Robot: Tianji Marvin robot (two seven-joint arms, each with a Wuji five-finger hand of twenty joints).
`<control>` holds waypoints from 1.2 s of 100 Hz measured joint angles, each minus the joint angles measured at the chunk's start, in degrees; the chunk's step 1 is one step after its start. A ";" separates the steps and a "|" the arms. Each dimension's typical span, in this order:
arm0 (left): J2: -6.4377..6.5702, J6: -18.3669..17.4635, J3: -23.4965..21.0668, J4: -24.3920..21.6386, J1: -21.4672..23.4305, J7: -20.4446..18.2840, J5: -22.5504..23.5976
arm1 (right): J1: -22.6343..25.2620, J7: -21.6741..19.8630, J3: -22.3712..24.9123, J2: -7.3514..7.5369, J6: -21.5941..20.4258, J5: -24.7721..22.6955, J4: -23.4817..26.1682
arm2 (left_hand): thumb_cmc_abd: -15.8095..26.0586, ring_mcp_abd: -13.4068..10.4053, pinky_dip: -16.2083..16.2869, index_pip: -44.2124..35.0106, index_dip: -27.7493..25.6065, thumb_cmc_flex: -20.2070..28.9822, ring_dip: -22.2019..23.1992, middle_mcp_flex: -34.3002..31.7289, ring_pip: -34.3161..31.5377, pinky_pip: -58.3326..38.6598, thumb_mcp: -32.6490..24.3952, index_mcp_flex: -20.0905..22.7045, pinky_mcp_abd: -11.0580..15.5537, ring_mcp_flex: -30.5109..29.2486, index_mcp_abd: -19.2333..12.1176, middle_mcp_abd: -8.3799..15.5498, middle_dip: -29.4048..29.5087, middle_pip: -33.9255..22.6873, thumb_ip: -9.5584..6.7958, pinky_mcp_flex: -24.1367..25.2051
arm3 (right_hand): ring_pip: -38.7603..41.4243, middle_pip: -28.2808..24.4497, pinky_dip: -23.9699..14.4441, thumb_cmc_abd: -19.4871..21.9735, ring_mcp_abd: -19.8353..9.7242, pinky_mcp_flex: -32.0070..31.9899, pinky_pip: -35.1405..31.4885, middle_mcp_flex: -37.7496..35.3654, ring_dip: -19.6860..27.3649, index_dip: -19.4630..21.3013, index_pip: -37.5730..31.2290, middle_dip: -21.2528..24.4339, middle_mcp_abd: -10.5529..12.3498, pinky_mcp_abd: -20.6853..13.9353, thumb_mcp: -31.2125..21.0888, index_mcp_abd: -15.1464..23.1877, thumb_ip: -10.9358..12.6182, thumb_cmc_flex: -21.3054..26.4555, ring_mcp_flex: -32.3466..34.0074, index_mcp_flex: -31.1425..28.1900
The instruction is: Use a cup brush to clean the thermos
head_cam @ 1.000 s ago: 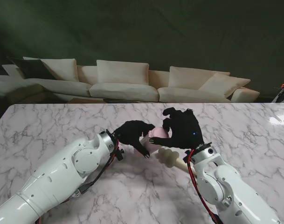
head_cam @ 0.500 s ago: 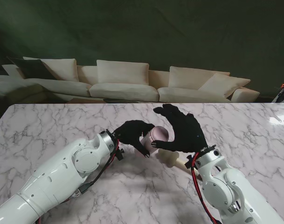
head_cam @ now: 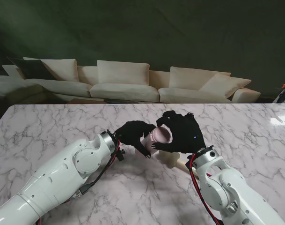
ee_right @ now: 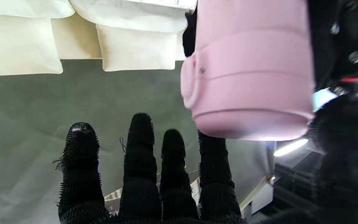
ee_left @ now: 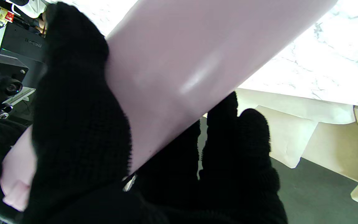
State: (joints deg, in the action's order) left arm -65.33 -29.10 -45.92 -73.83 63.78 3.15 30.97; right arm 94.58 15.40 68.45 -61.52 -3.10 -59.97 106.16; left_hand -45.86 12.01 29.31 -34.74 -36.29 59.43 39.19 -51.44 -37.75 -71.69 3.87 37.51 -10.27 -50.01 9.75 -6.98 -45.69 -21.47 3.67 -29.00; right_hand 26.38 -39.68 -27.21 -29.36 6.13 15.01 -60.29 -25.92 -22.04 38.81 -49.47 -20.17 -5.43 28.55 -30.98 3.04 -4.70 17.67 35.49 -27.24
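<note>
Pink and smooth, the thermos (head_cam: 157, 137) is lifted off the marble table (head_cam: 53, 126) in my left hand (head_cam: 133, 133), whose black-gloved fingers (ee_left: 79, 124) are wrapped tight round its body; its lid (ee_right: 247, 77) looks to be on and faces my right hand (head_cam: 182, 132). That hand is at the lid end with its fingers (ee_right: 140, 149) and thumb curved round the cap, gripping nothing. The cream cup brush (head_cam: 172, 158) lies on the table nearer to me, just beside my right wrist, untouched. As I judge it, the task is at an early stage: the thermos is picked up and held, but the cap is not yet off, the brush is not yet taken, and no scrubbing has begun
</note>
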 measured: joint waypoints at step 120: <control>-0.04 -0.01 0.27 0.38 -0.04 -0.09 -0.12 | 0.05 1.24 -0.90 -1.11 0.97 3.56 -0.14 | 0.00 0.00 0.09 0.00 0.04 0.00 0.05 0.00 -0.18 -0.04 0.00 0.00 0.00 -0.01 -0.08 0.05 0.00 -0.04 0.01 -0.01 | 4.52 -14.83 3.95 5.50 -2.08 -5.20 5.38 -19.20 -3.85 -19.50 19.73 -16.92 6.11 0.85 0.24 -1.61 -0.63 0.24 10.81 15.45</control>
State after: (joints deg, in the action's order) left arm -65.37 -29.11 -45.65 -73.45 63.74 3.06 30.85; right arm 94.63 16.64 67.55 -62.63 -2.13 -56.41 106.02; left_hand -45.86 12.01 29.40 -34.74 -36.25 59.43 39.24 -51.44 -37.93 -71.72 3.87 37.51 -10.27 -50.02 9.67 -6.93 -45.69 -21.51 3.68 -29.01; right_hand 30.90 -54.51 -23.26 -23.87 4.05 9.81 -54.91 -45.12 -25.88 19.31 -29.73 -37.09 0.68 29.40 -30.74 1.43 -5.33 17.91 46.30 -11.79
